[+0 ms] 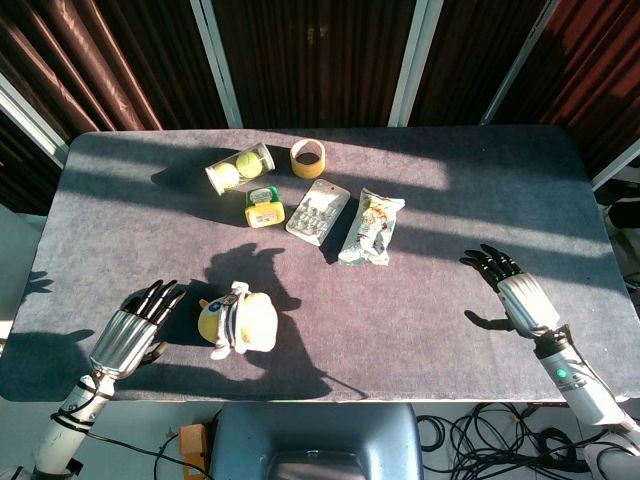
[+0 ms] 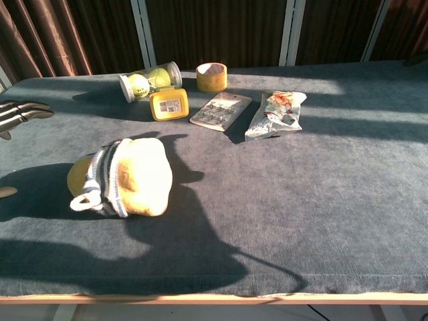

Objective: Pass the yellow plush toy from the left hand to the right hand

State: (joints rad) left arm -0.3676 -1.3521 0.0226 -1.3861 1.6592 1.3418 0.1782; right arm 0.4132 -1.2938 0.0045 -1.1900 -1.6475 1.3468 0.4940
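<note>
The yellow plush toy [image 1: 238, 322] with a striped white-and-blue band lies on its side near the table's front left; it fills the near left of the chest view as the plush toy [image 2: 124, 177]. My left hand [image 1: 133, 332] hovers just left of it, fingers spread, holding nothing and apart from the toy. In the chest view only the left hand's fingertips [image 2: 20, 111] show at the left edge. My right hand [image 1: 512, 290] is at the front right, fingers apart and empty, far from the toy.
At the back middle of the grey table [image 1: 450, 200] lie a clear tube of tennis balls [image 1: 238, 167], a tape roll [image 1: 308, 158], a yellow box [image 1: 264, 208], a blister pack [image 1: 318, 211] and a snack bag [image 1: 371, 228]. Cables trail below the front right edge.
</note>
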